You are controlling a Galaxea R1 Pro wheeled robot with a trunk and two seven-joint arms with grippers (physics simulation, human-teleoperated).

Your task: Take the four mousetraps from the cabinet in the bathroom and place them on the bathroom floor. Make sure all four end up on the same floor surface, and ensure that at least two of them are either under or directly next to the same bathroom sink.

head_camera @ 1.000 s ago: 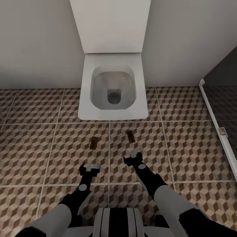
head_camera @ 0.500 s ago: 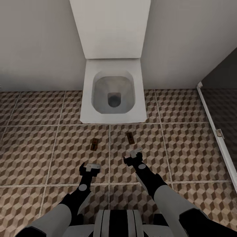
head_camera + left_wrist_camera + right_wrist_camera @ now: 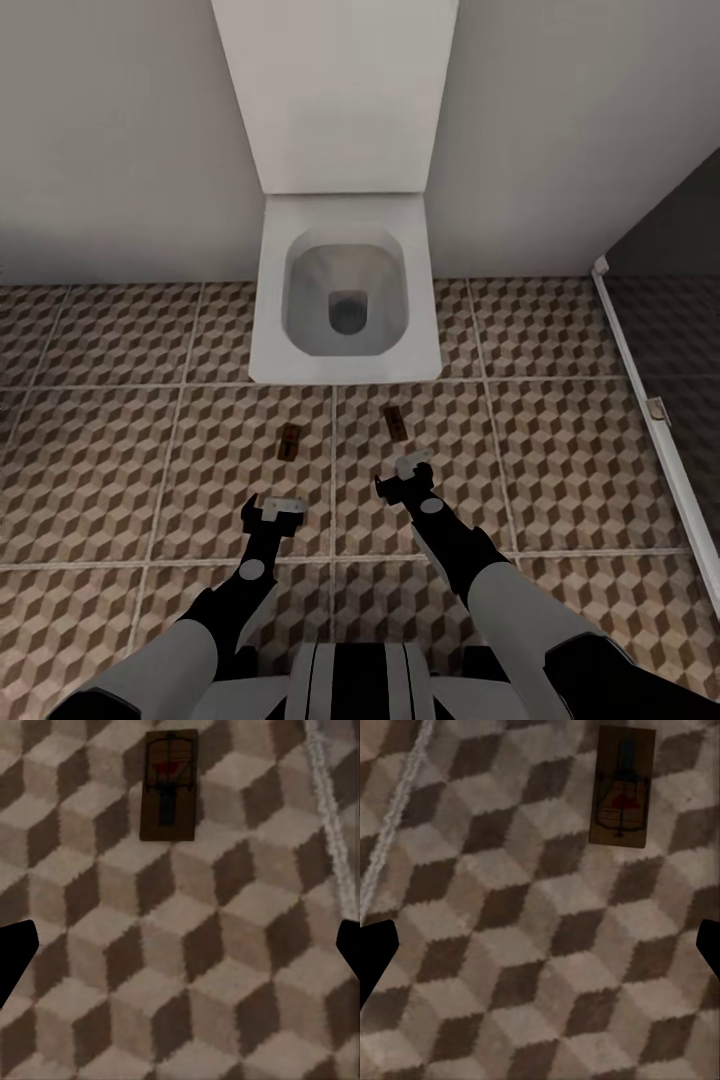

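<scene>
View has risen from the floor, so I judge I'm raising my body with two mousetraps down: left trap (image 3: 290, 439) lies ahead of my wide-open, empty left gripper (image 3: 272, 507), right trap (image 3: 396, 423) just beyond my open, empty right gripper (image 3: 403, 476), both on the floor (image 3: 120, 440).

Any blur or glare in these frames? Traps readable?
Head view: even flat light, no glare, both mousetraps tiny and soft. Left wrist view: trap sharp enough to show its red mark, floor tiles slightly blurred. Right wrist view: trap softer.
</scene>
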